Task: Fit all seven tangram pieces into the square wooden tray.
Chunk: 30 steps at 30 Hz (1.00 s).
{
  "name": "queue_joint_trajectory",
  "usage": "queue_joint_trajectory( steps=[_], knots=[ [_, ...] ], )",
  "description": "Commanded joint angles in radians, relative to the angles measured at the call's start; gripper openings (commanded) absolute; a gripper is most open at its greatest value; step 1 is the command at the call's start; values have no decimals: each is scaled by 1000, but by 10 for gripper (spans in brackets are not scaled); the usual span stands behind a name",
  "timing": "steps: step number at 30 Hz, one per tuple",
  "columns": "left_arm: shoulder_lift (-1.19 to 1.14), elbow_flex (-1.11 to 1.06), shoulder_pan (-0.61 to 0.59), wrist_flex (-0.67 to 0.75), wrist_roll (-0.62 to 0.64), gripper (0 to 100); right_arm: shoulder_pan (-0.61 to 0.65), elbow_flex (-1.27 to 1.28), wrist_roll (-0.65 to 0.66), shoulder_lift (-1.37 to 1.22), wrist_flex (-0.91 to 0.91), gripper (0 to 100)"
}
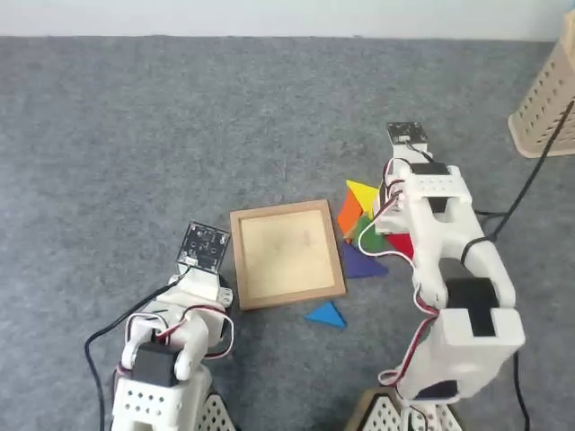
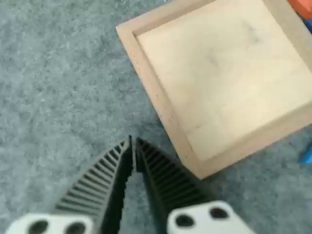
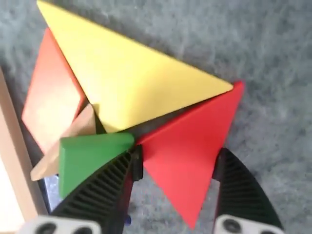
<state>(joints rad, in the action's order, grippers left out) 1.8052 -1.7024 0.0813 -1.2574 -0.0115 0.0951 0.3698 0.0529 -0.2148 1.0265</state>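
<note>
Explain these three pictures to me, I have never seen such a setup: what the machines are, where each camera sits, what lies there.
These are two robot arms, each ending in a two-fingered gripper. One picture looks down over the table; the other two come from cameras on the arms' wrists. In the middle lies a square wooden tray, no pieces in it. Beside it sits a cluster of tangram pieces, among them a yellow triangle, an orange piece, a green piece and a red triangle; a blue triangle lies apart. The left gripper is shut beside the tray, holding nothing. The right gripper is open, straddling the red triangle.
</note>
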Motion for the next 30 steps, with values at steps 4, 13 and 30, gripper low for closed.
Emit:
queue_joint_trajectory(
  steps=[4, 13, 30],
  knots=[
    [20, 18, -3, -6, 6, 12, -53, -37, -51, 73, 96, 232],
    [20, 18, -3, -6, 6, 12, -131, -40, -3, 107, 116, 231],
    [20, 18, -3, -6, 6, 12, -61, -29, 48, 104, 116, 408]
  ],
)
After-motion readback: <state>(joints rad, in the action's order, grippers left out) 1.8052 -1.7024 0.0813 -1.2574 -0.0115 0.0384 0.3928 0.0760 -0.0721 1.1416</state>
